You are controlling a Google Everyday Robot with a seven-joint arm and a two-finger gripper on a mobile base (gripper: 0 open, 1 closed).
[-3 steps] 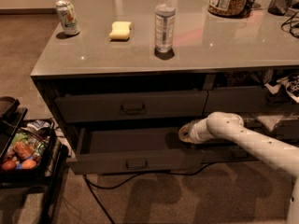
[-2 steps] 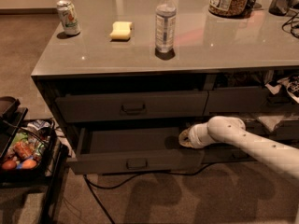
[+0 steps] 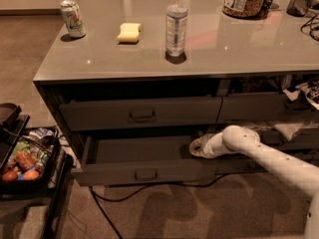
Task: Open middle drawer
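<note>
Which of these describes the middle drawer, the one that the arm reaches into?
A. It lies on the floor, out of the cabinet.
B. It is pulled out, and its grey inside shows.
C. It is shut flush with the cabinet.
B: the middle drawer has its front forward of the cabinet and its inside shows, with the end effector at its right end.

White rounded arm (image 3: pixel 271 159) (smooth shell, bulbous joint); tan gripper (image 3: pixel 196 147) in middle drawer (image 3: pixel 112 173).
</note>
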